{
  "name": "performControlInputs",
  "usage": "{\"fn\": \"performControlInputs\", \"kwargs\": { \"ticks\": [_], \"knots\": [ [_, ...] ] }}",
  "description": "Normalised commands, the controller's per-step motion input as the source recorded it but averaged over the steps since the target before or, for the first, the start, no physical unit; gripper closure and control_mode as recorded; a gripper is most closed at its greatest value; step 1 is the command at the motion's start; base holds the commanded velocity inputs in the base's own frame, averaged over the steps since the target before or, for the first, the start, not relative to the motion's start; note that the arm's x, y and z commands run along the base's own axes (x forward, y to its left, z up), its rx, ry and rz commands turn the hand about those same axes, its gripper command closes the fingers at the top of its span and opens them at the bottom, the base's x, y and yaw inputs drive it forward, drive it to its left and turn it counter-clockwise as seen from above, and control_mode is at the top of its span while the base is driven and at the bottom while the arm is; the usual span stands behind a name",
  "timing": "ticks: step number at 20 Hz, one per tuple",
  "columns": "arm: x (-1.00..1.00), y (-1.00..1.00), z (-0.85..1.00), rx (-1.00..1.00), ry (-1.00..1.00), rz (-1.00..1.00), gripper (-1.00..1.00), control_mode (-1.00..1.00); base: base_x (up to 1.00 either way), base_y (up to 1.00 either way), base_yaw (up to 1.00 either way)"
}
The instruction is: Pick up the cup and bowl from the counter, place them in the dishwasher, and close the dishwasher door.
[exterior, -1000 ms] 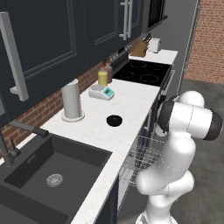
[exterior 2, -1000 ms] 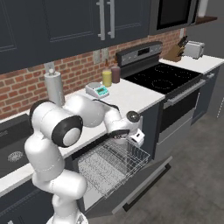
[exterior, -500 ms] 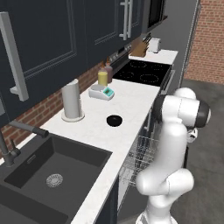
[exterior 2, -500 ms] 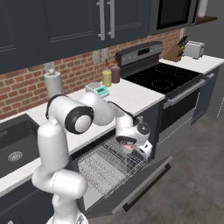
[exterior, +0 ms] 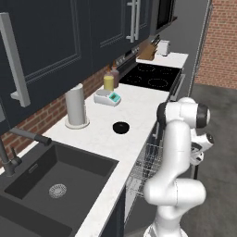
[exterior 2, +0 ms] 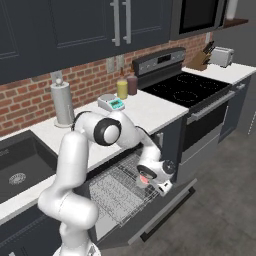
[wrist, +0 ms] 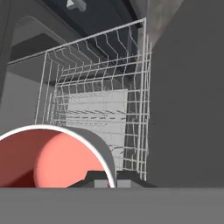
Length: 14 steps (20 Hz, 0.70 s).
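At left we see the sink [exterior: 55, 185] sunk into the counter [exterior: 139, 104], with the paper-towel roll [exterior: 76, 106] upright beside it. The bowl [exterior: 121, 127] rests on the counter, well apart from the arm. Moving right, we find the arm bent down over the pulled-out dishwasher rack [exterior 2: 117, 187], above the lowered dishwasher door [exterior 2: 165, 212]. The gripper [exterior 2: 150, 179] hangs just over the rack's outer edge, its jaws closed on the rim of the cup [exterior 2: 145, 176], whose red interior [wrist: 43, 159] faces the hand camera. Further right stand the yellow bottle [exterior 2: 122, 89], the stove [exterior 2: 187, 87] and the toaster [exterior 2: 222, 56], before a brick backsplash [exterior 2: 30, 102].
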Motion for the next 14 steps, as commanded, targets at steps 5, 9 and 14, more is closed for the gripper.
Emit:
{"fn": "performControlInputs", "kwargs": {
  "ticks": [5, 9, 14],
  "knots": [
    [0.35, 0.36, -0.53, 0.12, 0.01, 0.00, 1.00, -1.00, 0.00, 0.00, 0.00],
    [0.54, 0.38, -0.49, 0.07, 0.07, 0.00, 1.00, -1.00, 0.00, 0.00, 0.00],
    [0.54, 0.28, -0.48, 0.02, 0.08, 0.00, 1.00, -1.00, 0.00, 0.00, 0.00]
  ]
}}
